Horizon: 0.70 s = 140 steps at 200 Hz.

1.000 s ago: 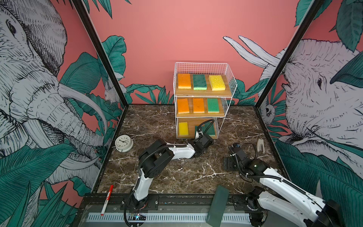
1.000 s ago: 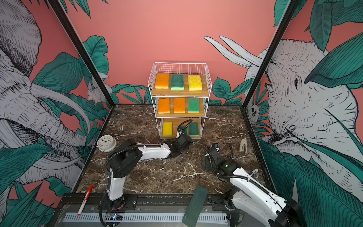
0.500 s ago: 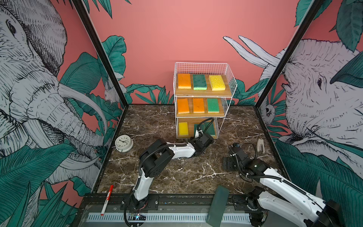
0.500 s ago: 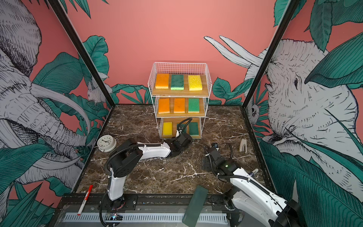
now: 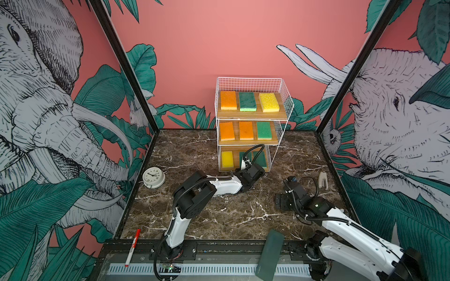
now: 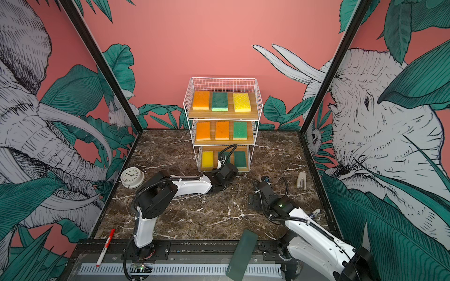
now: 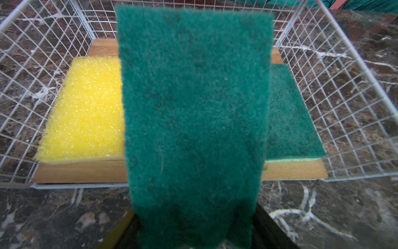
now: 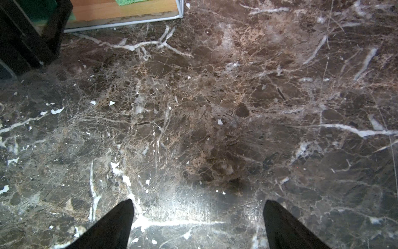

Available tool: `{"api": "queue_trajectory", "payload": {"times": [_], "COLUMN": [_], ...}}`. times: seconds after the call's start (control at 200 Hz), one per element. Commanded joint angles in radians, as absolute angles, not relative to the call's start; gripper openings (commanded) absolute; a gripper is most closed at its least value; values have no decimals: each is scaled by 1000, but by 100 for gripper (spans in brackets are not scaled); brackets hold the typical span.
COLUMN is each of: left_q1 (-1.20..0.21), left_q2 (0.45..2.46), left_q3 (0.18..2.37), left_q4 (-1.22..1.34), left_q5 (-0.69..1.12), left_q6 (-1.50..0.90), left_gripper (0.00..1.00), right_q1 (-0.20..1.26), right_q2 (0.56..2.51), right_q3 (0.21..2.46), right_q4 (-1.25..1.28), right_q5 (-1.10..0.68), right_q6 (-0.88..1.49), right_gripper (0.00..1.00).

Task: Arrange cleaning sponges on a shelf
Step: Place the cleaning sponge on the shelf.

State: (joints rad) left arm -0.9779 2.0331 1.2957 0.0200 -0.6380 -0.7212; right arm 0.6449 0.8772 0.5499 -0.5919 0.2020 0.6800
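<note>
Left fingers [image 7: 269, 234] pinching green sponge [image 7: 193, 107] at shelf [image 7: 64, 185] (lowest board [image 7: 81, 171]), right fingers [image 8: 112, 226] spread wide

Shelf [image 5: 288, 104] bottom tier: walled by wire at both sides, ends taken by yellow sponge [image 7: 86, 107] and green sponge [image 7: 290, 112]; front middle is blocked by left hand [image 5: 249, 167] and held sponge [image 7: 193, 107]. Bare surface [image 8: 215, 107] is found before the shelf.

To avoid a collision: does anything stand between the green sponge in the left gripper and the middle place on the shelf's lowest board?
Nothing visible does. The held green sponge lines up with the gap between the yellow sponge and the other green sponge; that part of the board is hidden.
</note>
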Motion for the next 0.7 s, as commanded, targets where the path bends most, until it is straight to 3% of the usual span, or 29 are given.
{"api": "queue_trajectory", "payload": {"times": [0.0,0.695], "left_q1": [-973,-968], "left_q2": [2035,2075], "left_q3": [1332,1392], "left_q4": [6,-78], "left_q5": [-668,-701], "left_q6": [-749,-758], "left_gripper": [67,67], "right_q1": [640,640], "right_q2": [881,873], "right_q3": [548,586], "right_q4": [-589,-646], "right_q5": [217,229], "right_q6": [678,686], "right_gripper": [97,97]}}
